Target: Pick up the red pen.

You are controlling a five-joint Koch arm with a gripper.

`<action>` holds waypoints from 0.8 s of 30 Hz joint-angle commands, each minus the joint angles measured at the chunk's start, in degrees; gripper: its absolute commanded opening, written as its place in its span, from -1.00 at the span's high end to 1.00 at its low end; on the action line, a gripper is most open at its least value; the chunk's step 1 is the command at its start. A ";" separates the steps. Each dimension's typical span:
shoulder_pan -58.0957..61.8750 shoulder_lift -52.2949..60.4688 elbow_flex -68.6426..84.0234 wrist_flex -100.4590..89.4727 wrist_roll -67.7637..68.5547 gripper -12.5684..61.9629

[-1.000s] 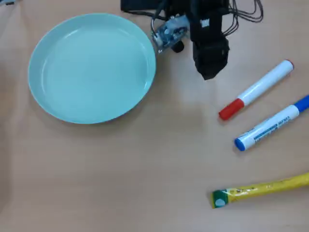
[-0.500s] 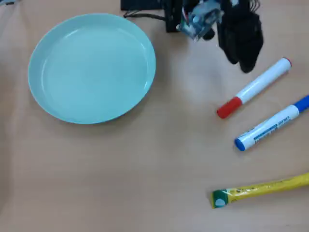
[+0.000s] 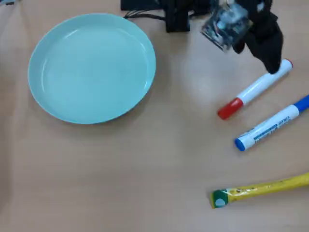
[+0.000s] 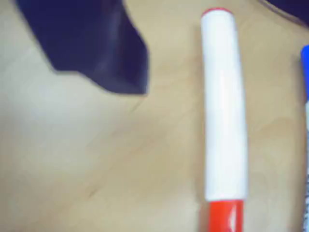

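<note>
The red pen (image 3: 253,90) is a white-barrelled marker lying at an angle on the wooden table at the right, with its red cap toward the lower left and a thin red band at the upper right end. My black gripper (image 3: 271,63) hovers over the banded end. In the wrist view the pen (image 4: 224,111) lies lengthwise, with one dark jaw to its upper left and a dark edge of the other jaw at the top right corner. The jaws stand wide apart with the pen between them and nothing is held.
A white marker with a blue cap (image 3: 270,126) lies just right of and below the red pen; its edge shows in the wrist view (image 4: 306,145). A yellow tube with a green end (image 3: 260,189) lies nearer the front. A light blue plate (image 3: 48,92) sits at the left. The arm's base (image 3: 176,17) is at the top.
</note>
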 commanded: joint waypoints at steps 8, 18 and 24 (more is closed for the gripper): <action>-4.22 -10.02 -9.67 4.13 3.34 -0.75; -4.66 -22.76 -14.94 2.37 4.66 -0.75; -4.22 -29.62 -20.39 2.20 4.39 -0.75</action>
